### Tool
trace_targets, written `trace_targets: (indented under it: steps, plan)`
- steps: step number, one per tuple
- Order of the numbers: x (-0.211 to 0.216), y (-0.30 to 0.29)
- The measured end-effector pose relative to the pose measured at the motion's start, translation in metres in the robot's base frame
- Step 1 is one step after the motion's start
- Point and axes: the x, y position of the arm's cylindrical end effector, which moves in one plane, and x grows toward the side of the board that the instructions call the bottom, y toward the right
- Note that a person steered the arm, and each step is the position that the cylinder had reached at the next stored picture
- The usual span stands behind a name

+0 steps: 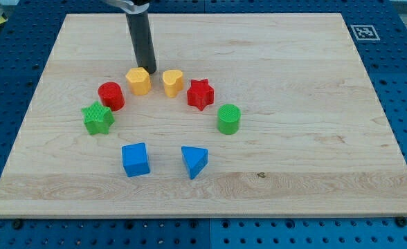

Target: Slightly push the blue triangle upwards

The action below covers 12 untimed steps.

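The big wooden board (293, 62) lies flat, with a small black-and-white tag (363, 31) just off its top right corner. My tip (150, 70) holds nothing; it sits at the view's top, just above and between the 2 yellow blocks, well apart from the blue triangle (194, 161).

The blue triangle is near the bottom, right of the blue cube (136, 160).

The other blocks make a ring: green star (97, 117), red cylinder (111, 95), yellow hexagon block (139, 80), yellow heart (173, 81), red star (201, 94), green cylinder (229, 118).
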Motion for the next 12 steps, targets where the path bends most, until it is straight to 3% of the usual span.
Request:
trace_targets:
  steps: [7,9,10,12]
  plan:
    - [-0.034,0.007]
    - [-0.033,-0.091]
    - [-0.018,-0.145]
    - [0.125,-0.175]
